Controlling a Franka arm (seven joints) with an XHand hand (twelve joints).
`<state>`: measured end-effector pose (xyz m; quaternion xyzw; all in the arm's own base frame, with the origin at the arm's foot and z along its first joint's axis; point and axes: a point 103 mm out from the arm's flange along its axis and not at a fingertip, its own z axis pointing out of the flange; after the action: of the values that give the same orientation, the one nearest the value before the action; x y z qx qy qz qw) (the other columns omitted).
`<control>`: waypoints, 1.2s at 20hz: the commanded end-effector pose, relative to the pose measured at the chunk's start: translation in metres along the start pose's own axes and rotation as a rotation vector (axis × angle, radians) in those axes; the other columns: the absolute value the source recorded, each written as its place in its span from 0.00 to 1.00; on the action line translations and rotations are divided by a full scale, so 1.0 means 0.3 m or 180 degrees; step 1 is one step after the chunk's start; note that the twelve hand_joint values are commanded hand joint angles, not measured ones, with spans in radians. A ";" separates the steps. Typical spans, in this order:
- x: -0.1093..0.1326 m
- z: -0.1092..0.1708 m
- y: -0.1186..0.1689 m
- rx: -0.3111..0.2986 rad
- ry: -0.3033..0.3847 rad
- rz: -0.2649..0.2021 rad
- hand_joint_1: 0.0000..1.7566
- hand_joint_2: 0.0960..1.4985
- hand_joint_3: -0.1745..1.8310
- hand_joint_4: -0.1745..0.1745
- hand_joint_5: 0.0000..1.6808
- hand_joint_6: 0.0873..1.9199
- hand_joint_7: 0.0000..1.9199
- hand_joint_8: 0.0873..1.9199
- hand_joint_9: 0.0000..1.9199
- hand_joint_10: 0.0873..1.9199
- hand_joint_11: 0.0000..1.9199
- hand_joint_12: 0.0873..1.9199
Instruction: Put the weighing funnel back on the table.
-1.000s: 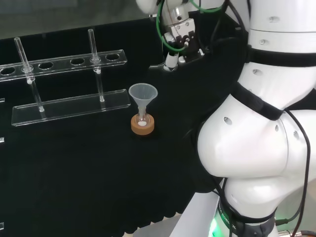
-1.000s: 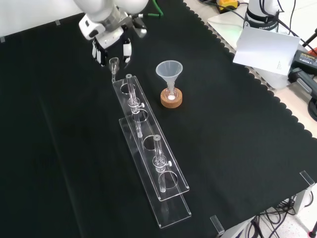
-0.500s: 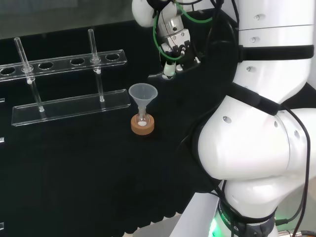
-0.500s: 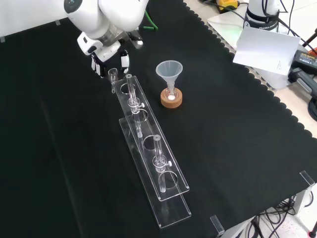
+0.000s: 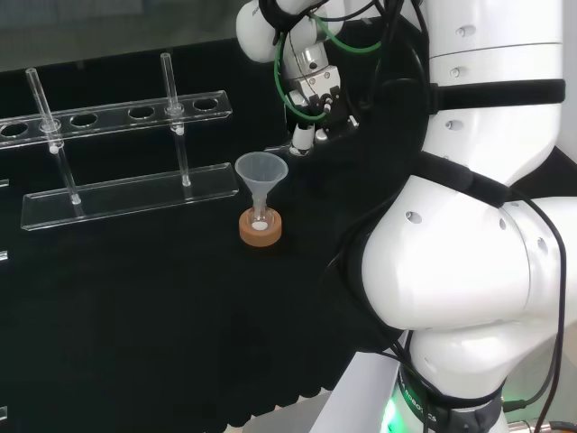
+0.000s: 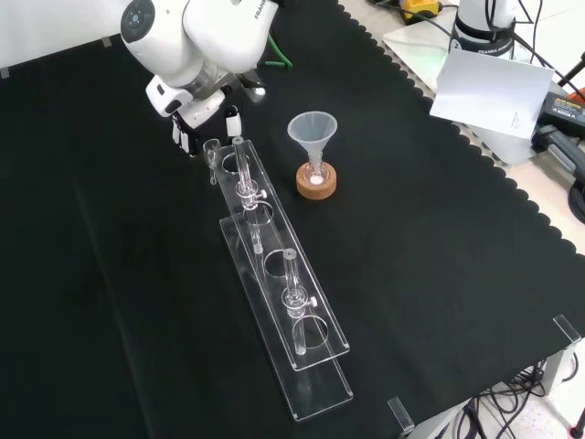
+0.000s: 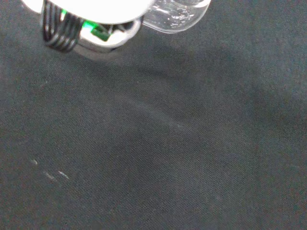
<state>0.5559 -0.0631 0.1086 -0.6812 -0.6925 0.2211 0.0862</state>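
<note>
The weighing funnel (image 6: 212,150), a small clear scoop with a short stem, is held nearly level between the fingers of the hand (image 6: 196,123), just above the cloth. It is close to the far end of the clear test tube rack (image 6: 274,285) in the front view. In the head view the hand (image 5: 312,94) is low over the cloth, behind and right of the big funnel (image 5: 261,171). Close under the palm in the wrist view, a clear piece of the weighing funnel (image 7: 175,14) is seen over bare black cloth.
The big funnel (image 6: 313,130) stands in a small flask on a cork ring (image 6: 316,181). The rack (image 5: 117,194) holds two upright test tubes (image 6: 241,166). A white sheet (image 6: 494,91) and cables lie past the cloth's scalloped edge at the front view's right.
The hand has come down and moved toward the rack's end, carrying the weighing funnel lower. In the head view it has shifted left toward the big funnel.
</note>
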 end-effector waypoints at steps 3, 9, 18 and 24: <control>0.028 0.019 0.025 0.0039 -0.0025 -0.0034 0.64 0.41 0.38 1.00 0.79 0.25 0.44 0.29 0.68 0.00 0.58 0.40; 0.040 0.027 0.037 0.0056 -0.0039 -0.0066 0.64 0.41 0.39 1.00 0.79 0.26 0.44 0.29 0.68 0.00 0.58 0.40; 0.037 0.044 0.039 0.0070 -0.0019 -0.0106 0.64 0.41 0.39 1.00 0.78 0.27 0.43 0.29 0.68 0.00 0.58 0.40; 0.040 0.054 0.040 0.0061 0.0026 -0.0145 0.64 0.41 0.40 1.00 0.76 0.30 0.43 0.30 0.67 0.00 0.58 0.41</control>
<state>0.5601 -0.0552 0.0880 -0.6666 -0.7033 0.2264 0.0987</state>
